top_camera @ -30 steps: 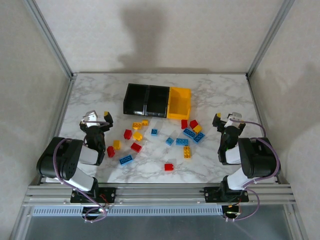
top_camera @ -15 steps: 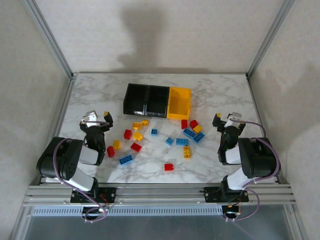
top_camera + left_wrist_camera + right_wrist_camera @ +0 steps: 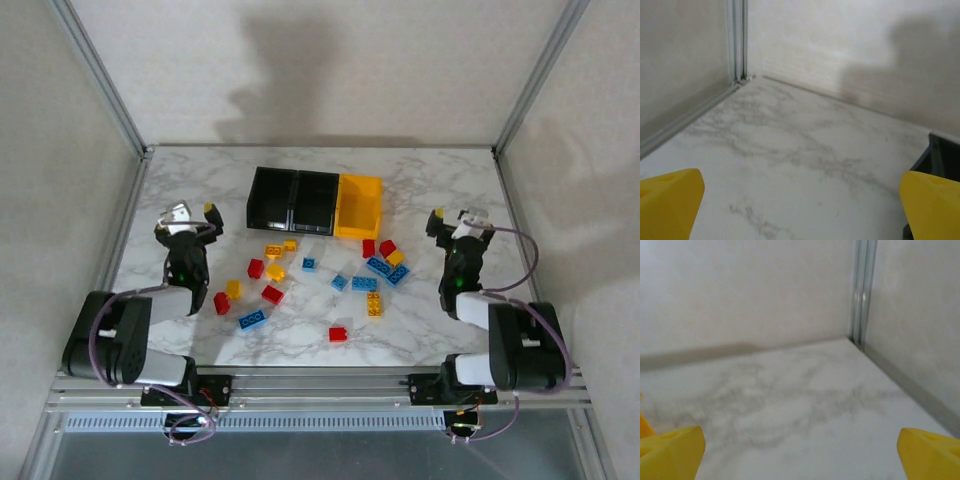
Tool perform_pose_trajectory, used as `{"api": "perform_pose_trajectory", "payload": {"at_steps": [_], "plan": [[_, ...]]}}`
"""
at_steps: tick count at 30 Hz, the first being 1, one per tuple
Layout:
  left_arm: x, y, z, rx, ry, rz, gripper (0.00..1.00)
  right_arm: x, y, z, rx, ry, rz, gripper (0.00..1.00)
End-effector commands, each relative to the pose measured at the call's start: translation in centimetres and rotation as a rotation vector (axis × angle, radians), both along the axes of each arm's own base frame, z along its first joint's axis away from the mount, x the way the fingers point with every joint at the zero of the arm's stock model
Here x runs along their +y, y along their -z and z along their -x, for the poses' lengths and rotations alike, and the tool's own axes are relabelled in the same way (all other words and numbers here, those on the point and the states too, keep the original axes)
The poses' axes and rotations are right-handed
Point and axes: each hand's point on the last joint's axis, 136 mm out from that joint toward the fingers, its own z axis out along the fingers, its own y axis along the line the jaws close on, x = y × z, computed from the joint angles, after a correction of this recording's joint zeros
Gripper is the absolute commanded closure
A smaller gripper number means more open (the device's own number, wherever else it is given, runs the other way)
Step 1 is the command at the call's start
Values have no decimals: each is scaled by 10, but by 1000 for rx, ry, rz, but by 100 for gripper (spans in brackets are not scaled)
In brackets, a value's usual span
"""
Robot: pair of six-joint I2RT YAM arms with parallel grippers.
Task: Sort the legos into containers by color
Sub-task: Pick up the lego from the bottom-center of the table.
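Observation:
Several legos in red, blue and yellow lie scattered across the middle of the marble table. Behind them the containers stand in a row: two black bins and a yellow bin. My left gripper hangs open left of the pile, holding nothing. In the left wrist view its yellow fingertips stand wide apart over bare marble, and a black bin's corner shows at the right edge. My right gripper is open right of the pile; its fingertips frame bare table.
Grey walls and aluminium posts enclose the table on three sides. A metal rail runs along the near edge beside both arm bases. Bare marble lies behind the bins and at both sides.
Both arms have stretched forward, carrying the grippers a little farther from their bases. Both stay open. The legos and bins have not moved.

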Motion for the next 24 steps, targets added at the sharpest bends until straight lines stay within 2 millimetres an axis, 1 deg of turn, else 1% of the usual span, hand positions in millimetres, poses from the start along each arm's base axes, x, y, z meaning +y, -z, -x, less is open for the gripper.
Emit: {"api": "perform_pose_trajectory", "payload": {"at_steps": [1, 3, 4, 5, 6, 7, 8, 9, 10, 12, 15, 17, 19, 23, 24], "plan": [[11, -8, 5, 19, -69, 60, 0, 5, -30, -2, -10, -22, -81, 1], [10, -20, 6, -22, -67, 160, 1, 9, -51, -4, -9, -41, -158, 1], [12, -23, 7, -35, -90, 267, 1, 12, -62, -5, 2, -55, -206, 1], [14, -20, 8, -22, -110, 387, 0, 14, -65, -6, 39, -57, -245, 1], [6, -16, 2, 12, -47, 499, 1, 17, -65, -6, 109, -56, -298, 1], [-8, -14, -4, 45, 49, 587, 0, 19, -62, -6, 172, -51, -344, 1], [-19, -11, -7, 68, 106, 647, 0, 25, -59, -7, 214, -83, -371, 1], [-31, -8, -9, 91, 158, 700, 0, 39, -57, -9, 251, -172, -382, 1], [-45, -7, -9, 101, 226, 736, 0, 51, -55, -9, 273, -238, -389, 5], [-64, -9, -3, 117, 296, 767, 0, 64, -54, -7, 284, -311, -419, 9], [-89, -7, 11, 192, 355, 737, 2, 73, -54, 2, 292, -355, -481, 10], [-110, -5, 24, 260, 429, 716, 7, 79, -47, 8, 368, -371, -511, 16], [-125, -1, 38, 333, 470, 678, 15, 89, -28, 16, 488, -384, -500, 26], [-147, 12, 71, 411, 532, 674, 23, 103, 4, 37, 639, -352, -428, 32], [-152, 14, 80, 422, 548, 681, 24, 104, 13, 43, 678, -333, -410, 32]]}}
